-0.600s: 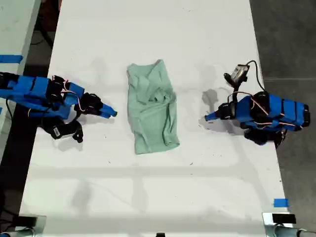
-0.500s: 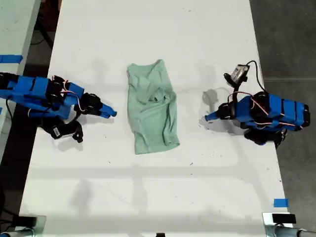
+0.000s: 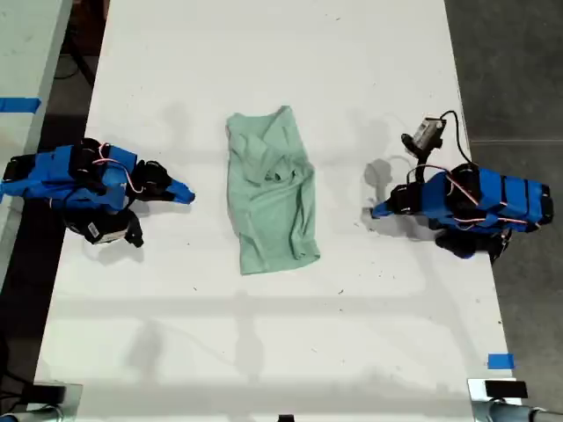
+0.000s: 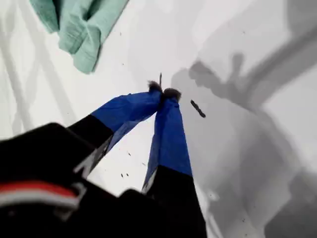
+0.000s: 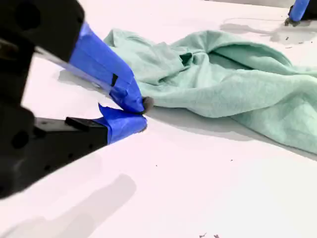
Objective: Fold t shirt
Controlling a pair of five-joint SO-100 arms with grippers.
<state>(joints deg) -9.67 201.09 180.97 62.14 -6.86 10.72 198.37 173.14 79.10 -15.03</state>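
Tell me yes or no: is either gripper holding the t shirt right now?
No: in the exterior view the t shirt lies alone mid-table, with both grippers on bare table either side.

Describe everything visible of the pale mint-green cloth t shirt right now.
The pale mint-green cloth t shirt is plain, soft and wrinkled, already folded into a narrow strip with bunched creases near its middle. It lies flat on the white table, midway between the two blue arms. Neither my first gripper nor my second gripper touches it; both rest shut just beside it.
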